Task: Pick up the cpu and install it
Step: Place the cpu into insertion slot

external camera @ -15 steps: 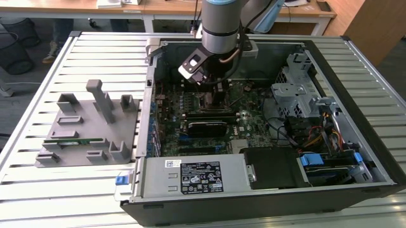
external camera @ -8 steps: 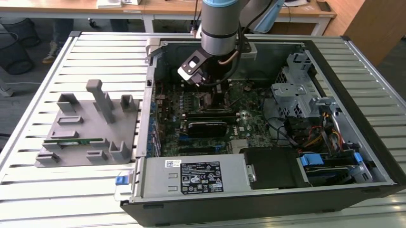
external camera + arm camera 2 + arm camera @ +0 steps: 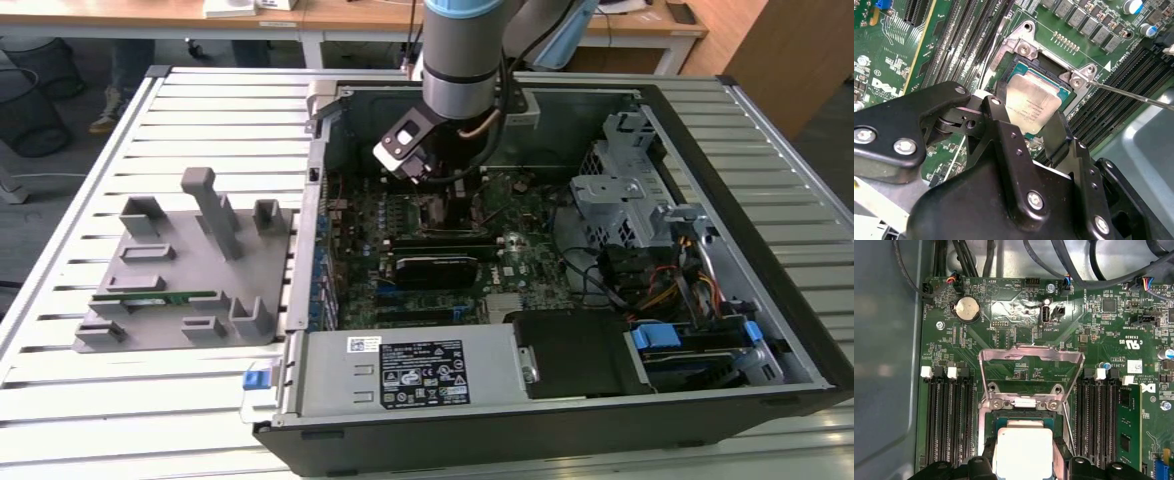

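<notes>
Arm (image 3: 461,60) reaches down into the open case (image 3: 534,445), which lies on the slatted table (image 3: 80,420). Gripper (image 3: 1028,127) hangs over the socket (image 3: 1026,62) on the board (image 3: 1019,315).

We see the cpu (image 3: 1031,105) between the 2 fingers (image 3: 1001,125), silver top up, directly over the socket opening. The fingers are drawn in to a narrow gap and clamp 2 opposite edges of the cpu, as seen in both wrist views. We cannot tell whether the cpu is seated or just above the contacts.

Load plate (image 3: 1031,357) stands tipped up, hinged at 1 edge of the socket. Lever (image 3: 1134,96) slants away from the socket, clear of the plate. Memory slots (image 3: 949,420) flank the socket, and 1 stick (image 3: 1128,425) is fitted.

At the exterior view's left, a grey fixture (image 3: 174,270) rests on the table beside the case.
</notes>
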### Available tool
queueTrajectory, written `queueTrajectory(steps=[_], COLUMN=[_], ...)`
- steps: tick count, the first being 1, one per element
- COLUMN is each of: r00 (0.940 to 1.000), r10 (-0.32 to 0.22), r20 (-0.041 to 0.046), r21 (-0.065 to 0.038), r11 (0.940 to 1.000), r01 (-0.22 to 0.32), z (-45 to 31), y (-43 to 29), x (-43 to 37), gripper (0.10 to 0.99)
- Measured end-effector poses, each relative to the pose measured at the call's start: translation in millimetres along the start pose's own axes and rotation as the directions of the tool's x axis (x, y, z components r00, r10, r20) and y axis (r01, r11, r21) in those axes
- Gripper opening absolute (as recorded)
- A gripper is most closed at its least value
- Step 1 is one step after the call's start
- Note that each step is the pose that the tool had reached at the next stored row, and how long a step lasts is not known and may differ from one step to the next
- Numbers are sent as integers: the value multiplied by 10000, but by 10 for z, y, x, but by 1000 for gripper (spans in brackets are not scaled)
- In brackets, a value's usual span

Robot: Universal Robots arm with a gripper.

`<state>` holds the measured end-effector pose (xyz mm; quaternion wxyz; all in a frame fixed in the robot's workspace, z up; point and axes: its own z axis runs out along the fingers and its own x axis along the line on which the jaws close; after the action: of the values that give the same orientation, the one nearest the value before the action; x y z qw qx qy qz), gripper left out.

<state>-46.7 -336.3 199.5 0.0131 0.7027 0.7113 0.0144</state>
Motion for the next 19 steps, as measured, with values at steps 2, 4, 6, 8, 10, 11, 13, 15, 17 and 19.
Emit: queueTrajectory(steps=[2,4,6,8,10,11,13,15,17,19], r00=[10000,10000,10000,10000,10000,10000,10000,10000,10000,10000], r10=[0,0,-1,0,1,1,0,0,0,0], r20=[0,0,0,0,0,-1,-1,0,2,0], r21=[1,0,1,1,0,0,0,0,1,1], r11=[10000,10000,10000,10000,10000,10000,10000,10000,10000,10000], r01=[0,0,1,0,-1,-1,0,0,0,0], z=[7,13,17,22,26,30,40,49,50,51], y=[0,0,5,8,9,9,9,9,9,9], x=[0,0,0,0,0,0,0,0,-1,0], gripper=[529,529,529,529,529,529,529,529,529,529])
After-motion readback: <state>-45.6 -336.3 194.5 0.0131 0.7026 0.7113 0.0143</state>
